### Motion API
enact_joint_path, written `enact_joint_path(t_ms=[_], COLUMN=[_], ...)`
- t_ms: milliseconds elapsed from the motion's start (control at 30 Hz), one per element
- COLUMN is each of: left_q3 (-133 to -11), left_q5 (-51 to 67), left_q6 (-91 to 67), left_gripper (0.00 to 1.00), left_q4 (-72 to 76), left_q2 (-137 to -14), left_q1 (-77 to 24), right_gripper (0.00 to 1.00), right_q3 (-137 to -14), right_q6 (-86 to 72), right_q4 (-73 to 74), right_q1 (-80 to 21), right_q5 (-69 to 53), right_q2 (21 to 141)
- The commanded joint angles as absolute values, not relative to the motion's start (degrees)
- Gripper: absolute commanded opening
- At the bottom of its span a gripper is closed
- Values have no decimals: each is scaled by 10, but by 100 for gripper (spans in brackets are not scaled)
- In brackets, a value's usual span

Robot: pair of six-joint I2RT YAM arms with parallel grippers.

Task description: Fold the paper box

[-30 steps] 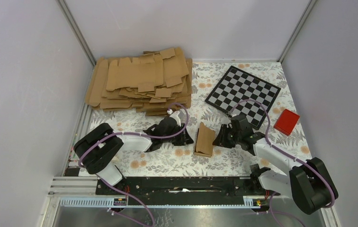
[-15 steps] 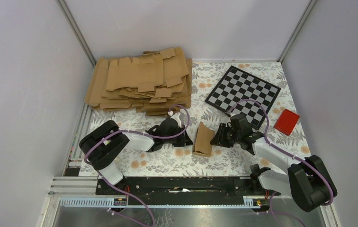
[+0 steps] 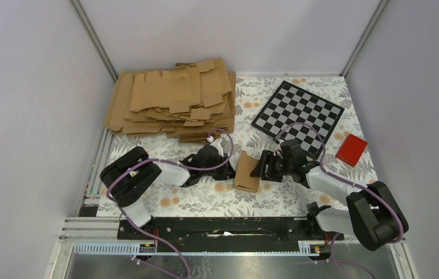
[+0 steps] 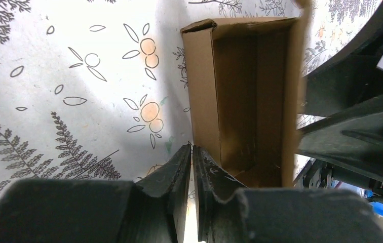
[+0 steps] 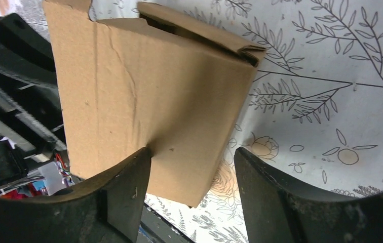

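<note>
A: Box [image 3: 247, 172] at mid-surface [image 3: 281, 200], between the two claws. Half-formed: open trough, long walls up, end flaps not closed. Step in hand, by judgement: squaring the walls before closing up.

B: Agreed. Left claw [image 4: 192, 156] pressed nearly together, tips at the near corner of the box wall; no card visible in the slit. Right claw [image 5: 192, 157] spread wide, one finger [image 5: 128, 187] touching the outer panel, the other clear of it.

A: To do well: brace with the left at that corner, press with the right flat on the panel, along the crease and not across it. Gently. Thin card, wrinkled on that panel, likely to buckle.

B: Pose: both arms stretched low and forward, wrists turned inward, facing each other across the box. Left forearm low over the surface; right elbow bent out to the right.

A: Risk of sliding on the printed surface. Best to keep the box trapped between both claws while pressing.
</note>
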State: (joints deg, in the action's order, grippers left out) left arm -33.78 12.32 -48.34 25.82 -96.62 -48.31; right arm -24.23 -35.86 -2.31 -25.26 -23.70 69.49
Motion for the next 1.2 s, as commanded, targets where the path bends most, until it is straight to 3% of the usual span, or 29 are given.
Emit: enact_joint_path(t_ms=[0,200,500,800,933,1167], left_q3=[-334,-310,-294,-260,-238,-209], left_q5=[104,63,52,32,5,-51], left_q6=[-481,-482,-477,-466,-460,-445], left_gripper=[16,15,15,10,2,0], left_q4=[252,215,201,217,219,199], left_q2=[-952,-914,-881,-835,-795,-711], left_q1=[-481,-480,-475,-468,-464,-462], right_gripper=[69,57,48,50,50,52], right_q3=[-241,-239,-256,-280,-280,-265], right_q6=[-344,-327,-305,-297,-300,-296], right_q4=[-34,-29,-7,-8,-8,-8], right_q1=[-256,-256,-256,-256,-256,-256], right_q5=[-238,-212,-200,-198,-198,-181], right_q2=[729,758,764,777,740,680])
